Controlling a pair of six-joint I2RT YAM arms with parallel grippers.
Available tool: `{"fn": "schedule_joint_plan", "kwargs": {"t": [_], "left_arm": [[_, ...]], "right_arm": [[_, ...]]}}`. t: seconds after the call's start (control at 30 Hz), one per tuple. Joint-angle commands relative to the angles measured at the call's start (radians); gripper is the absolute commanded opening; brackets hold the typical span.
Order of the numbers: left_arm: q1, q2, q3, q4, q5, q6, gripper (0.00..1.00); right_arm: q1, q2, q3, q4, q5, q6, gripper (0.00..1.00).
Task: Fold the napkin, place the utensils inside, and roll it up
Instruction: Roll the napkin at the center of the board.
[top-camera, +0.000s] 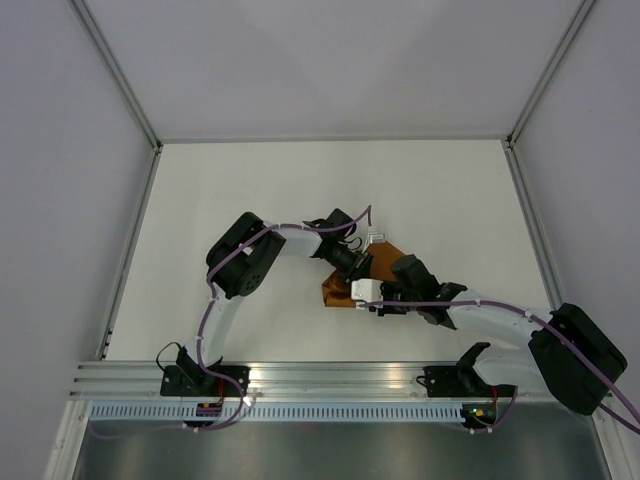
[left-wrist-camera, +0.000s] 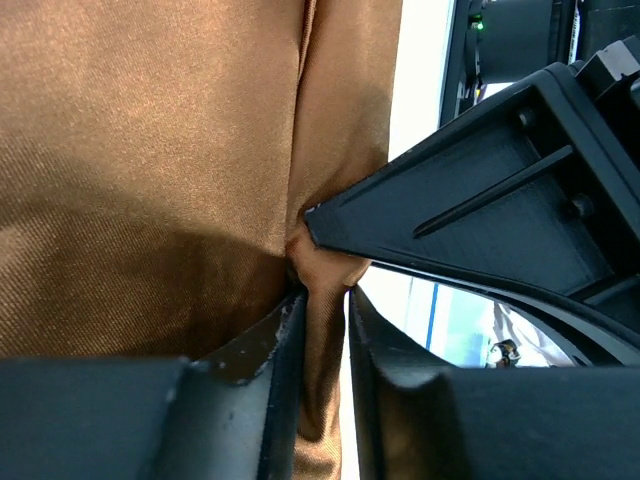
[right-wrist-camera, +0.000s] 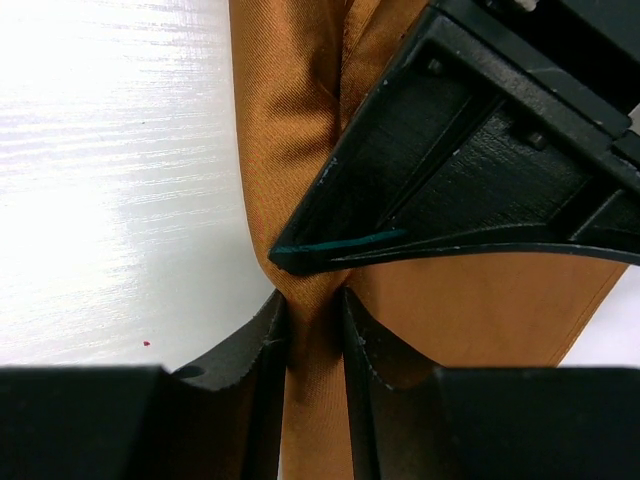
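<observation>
The orange-brown napkin is partly folded at the middle of the table, mostly covered by both grippers. My left gripper comes in from the upper left and is shut on a fold of the napkin. My right gripper comes in from the right and is shut on another fold of the napkin. The two grippers meet tip to tip. The right gripper's finger shows in the left wrist view, and the left gripper's finger in the right wrist view. The utensils are out of view.
The white table is bounded by grey walls with metal corner posts. An aluminium rail carrying both arm bases runs along the near edge.
</observation>
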Motion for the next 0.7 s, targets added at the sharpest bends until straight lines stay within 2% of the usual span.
{"fn": "schedule_joint_plan", "kwargs": {"t": [0.0,0.4,0.57,0.67], "left_arm": [[0.005,0.017,-0.024,-0.071,-0.179,0.009,0.33],[0.102,-0.253,-0.09,0.114,-0.22,-0.187,0.39],[0.134,-0.398,-0.156,0.188,-0.367,-0.215,0.4],[0.136,-0.503,-0.231,0.255,-0.514,-0.233,0.4]], "right_arm": [[0.0,0.035,0.002,-0.12,-0.006,0.005,0.24],[-0.036,0.142,0.1,-0.269,-0.154,-0.014,0.18],[-0.117,0.249,0.201,-0.384,-0.271,-0.08,0.18],[-0.162,0.338,0.274,-0.469,-0.337,-0.128,0.18]]}}
